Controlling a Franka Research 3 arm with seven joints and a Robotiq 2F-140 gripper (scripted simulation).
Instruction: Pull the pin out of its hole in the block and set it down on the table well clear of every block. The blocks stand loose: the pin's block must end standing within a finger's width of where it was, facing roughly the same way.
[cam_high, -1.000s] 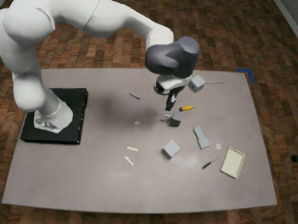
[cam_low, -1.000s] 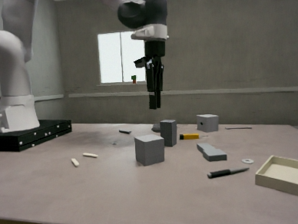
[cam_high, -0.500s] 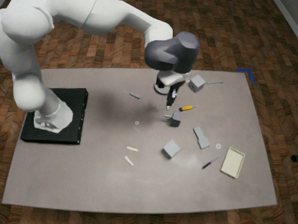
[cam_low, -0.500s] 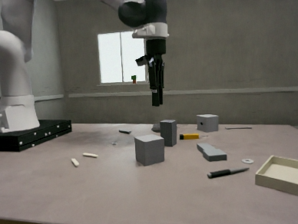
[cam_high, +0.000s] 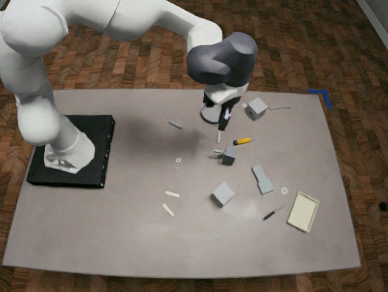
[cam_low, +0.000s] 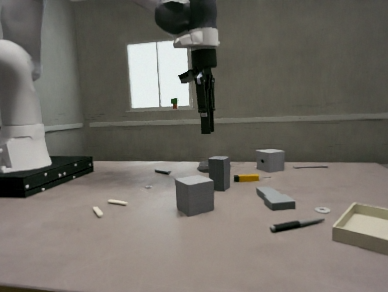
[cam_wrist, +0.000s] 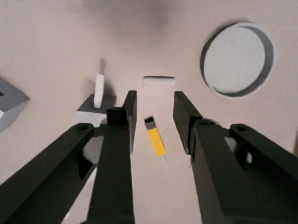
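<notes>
The pin's grey block (cam_high: 230, 155) stands near the table's middle and shows as a tall block in the exterior view (cam_low: 219, 172). In the wrist view a white pin (cam_wrist: 99, 90) sticks out of this block (cam_wrist: 94, 111), just left of my left finger. In the top view the pin (cam_high: 218, 151) shows at the block's left side. My gripper (cam_low: 206, 129) hangs high above the table, a little behind the block. Its fingers stand slightly apart with nothing between them; only a yellow-handled screwdriver (cam_wrist: 156, 140) on the table shows through the gap.
A grey disc (cam_high: 210, 115) and a loose white peg (cam_wrist: 158, 82) lie under the arm. A block with a hole (cam_high: 257, 108) stands at the back right, another block (cam_high: 223, 193) in front. A flat grey piece (cam_high: 262, 179), a pen (cam_high: 272, 213) and a cream tray (cam_high: 303, 211) lie to the right.
</notes>
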